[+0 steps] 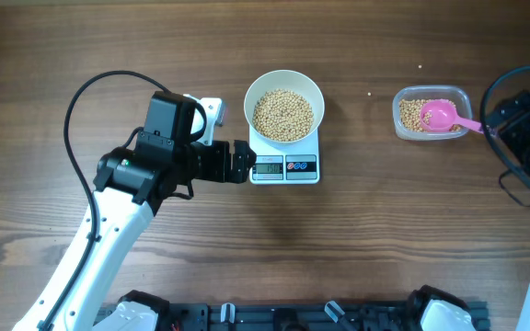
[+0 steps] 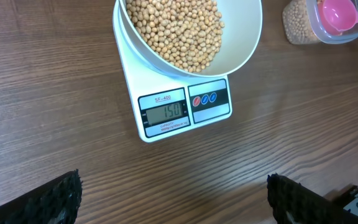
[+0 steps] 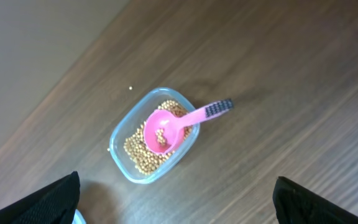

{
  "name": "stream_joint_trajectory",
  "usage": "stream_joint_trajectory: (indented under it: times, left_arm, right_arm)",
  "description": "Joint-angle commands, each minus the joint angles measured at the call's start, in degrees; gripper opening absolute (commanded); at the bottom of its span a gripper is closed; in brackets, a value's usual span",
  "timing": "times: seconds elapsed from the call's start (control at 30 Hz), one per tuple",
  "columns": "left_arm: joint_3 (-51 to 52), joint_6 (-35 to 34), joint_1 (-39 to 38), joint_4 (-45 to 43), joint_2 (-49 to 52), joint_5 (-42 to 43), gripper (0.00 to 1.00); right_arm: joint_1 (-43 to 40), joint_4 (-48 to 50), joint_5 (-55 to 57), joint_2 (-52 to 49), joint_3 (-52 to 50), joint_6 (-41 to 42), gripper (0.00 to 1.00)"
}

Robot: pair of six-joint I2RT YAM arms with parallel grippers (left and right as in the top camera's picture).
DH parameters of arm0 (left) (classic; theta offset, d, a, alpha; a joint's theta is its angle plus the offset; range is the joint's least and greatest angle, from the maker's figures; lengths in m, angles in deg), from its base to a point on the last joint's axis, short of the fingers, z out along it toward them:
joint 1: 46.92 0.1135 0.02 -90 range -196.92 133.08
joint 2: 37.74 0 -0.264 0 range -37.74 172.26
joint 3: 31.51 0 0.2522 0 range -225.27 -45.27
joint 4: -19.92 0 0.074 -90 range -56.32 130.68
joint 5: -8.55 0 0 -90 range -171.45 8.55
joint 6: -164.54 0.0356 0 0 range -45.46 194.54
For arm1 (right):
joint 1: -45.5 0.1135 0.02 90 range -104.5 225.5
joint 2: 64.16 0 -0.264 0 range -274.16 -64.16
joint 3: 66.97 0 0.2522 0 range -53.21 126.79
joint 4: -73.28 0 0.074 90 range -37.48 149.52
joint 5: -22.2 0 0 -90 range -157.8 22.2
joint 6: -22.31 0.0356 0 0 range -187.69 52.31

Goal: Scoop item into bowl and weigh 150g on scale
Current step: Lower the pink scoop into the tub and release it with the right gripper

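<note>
Dark wood-grain table (image 1: 109,46) under everything. Left gripper (image 1: 245,162): black textured fingers (image 2: 55,199) spread wide apart, holding nothing, bare table between them. Straight ahead of the fingertips, near, with a strip of table showing in the wrist view, sits the small white square digital scale (image 2: 179,109), front edge toward the fingers. Its grey LCD (image 2: 165,112) reads 150, and a dark panel with red and blue buttons (image 2: 204,99) is beside it. Round plain white deep bowl (image 2: 247,43) stands on the scale platform just past the display, overhanging the platform on both sides. Small round tan-beige beans (image 2: 176,31) lie mounded in the bowl, below the rim. Farther out, off to one side past the bowl, is a clear rounded-rectangular plastic tub (image 2: 319,36), well apart from the scale.

Right gripper (image 3: 176,179): fingers (image 3: 48,199) also wide apart, empty, held above the table. Ahead of them, roughly centred between the two, is that tub with a shallow layer of the same beans in it. Pink plastic scoop (image 3: 166,130) lies in the tub, its cup on the beans with a few beans inside. Its handle crosses the rim and sticks out past the right side of the tub, with a dark ribbed end. One loose bean (image 3: 130,88) lies on the table beyond the tub. Black cable (image 1: 76,101) loops off the left arm.
</note>
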Motion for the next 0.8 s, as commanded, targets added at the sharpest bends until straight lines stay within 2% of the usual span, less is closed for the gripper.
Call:
stream_joint_trajectory:
  times: [0.0, 0.77]
  left_arm:
    - [0.4, 0.9, -0.2, -0.2, 0.1, 0.7, 1.00]
    - [0.4, 0.9, -0.2, -0.2, 0.1, 0.7, 1.00]
  right_arm:
    - [-0.2, -1.4, 1.6, 1.9, 1.1, 0.7, 1.00]
    - [-0.1, -1.9, 1.6, 0.5, 1.1, 0.7, 1.00]
